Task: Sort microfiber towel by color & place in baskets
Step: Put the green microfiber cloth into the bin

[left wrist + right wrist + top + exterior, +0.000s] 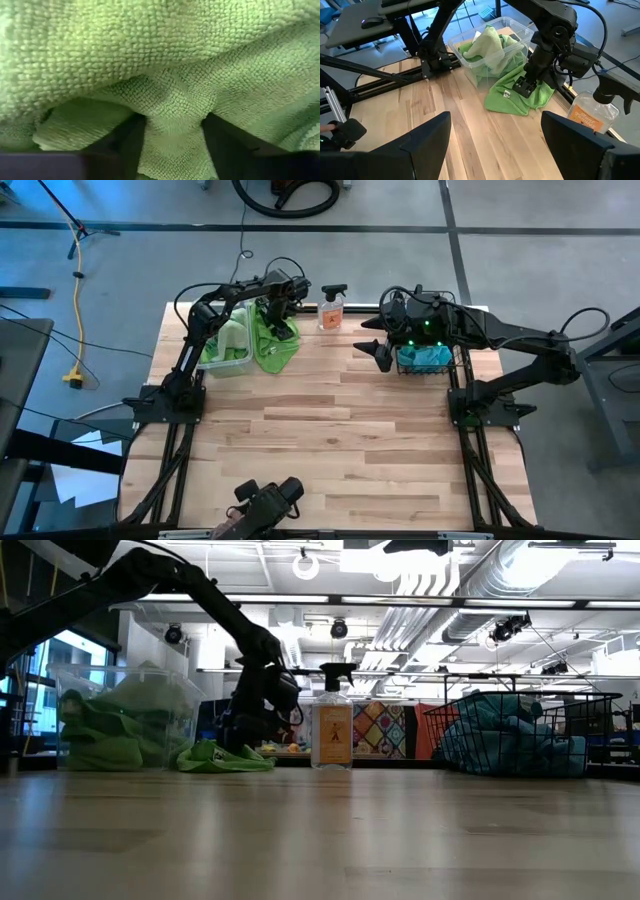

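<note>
Down: left gripper (172,145) jaws closing on nubby lime green towel (272,345) beside clear tub (226,358); right gripper (492,142) jaws wide.

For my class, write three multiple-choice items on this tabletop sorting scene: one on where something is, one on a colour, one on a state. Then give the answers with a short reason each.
1. Where does the spray bottle stand?
A. Between the two baskets at the far edge
B. Inside the clear tub
C. At the table's near edge

2. What colour are the towels in the black wire basket?
A. Lime green
B. Sky blue
C. White

3. How does the right tool stand?
A. Shut on a blue towel
B. Open, holding nothing
C. Shut on the bottle

Answers:
1 A: the high view shows it between the clear tub and the wire basket.
2 B: the blue towels fill it; the green towels sit in the tub.
3 B: in the right wrist view its fingers stand wide apart over bare wood.
</note>
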{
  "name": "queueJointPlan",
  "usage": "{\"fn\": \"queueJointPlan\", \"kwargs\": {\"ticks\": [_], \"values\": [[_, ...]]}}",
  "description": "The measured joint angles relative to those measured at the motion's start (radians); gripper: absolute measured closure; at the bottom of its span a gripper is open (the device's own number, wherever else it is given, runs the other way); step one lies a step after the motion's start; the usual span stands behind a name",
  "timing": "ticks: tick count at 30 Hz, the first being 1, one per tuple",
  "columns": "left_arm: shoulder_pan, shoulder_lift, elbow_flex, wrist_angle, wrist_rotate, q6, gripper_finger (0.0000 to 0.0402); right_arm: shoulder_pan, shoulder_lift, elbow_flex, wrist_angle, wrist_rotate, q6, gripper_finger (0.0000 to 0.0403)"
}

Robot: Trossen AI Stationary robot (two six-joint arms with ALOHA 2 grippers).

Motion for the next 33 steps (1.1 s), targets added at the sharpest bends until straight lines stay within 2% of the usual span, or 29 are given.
{"fn": "queueJointPlan", "kwargs": {"ticks": [2, 6, 7, 21, 33], "values": [[-0.003, 0.001, 0.000, -0.002, -0.003, -0.009, 0.0257, 0.000, 0.000, 0.000, -0.001, 0.000, 0.000, 0.0096], [-0.004, 0.002, 0.000, -0.005, 0.016, -0.024, 0.0375, 0.000, 0.000, 0.000, -0.005, 0.000, 0.000, 0.0096], [-0.002, 0.002, 0.000, -0.004, 0.023, -0.026, 0.0386, 0.000, 0.000, 0.000, -0.005, 0.000, 0.000, 0.0096], [-0.001, -0.013, -0.001, -0.023, 0.042, 0.010, 0.0401, 0.000, 0.000, 0.000, -0.005, 0.000, 0.019, 0.0096], [0.052, -0.213, 0.002, 0.000, 0.042, 0.002, 0.0401, 0.000, 0.000, 0.000, -0.004, 0.000, 0.011, 0.0096]]}}
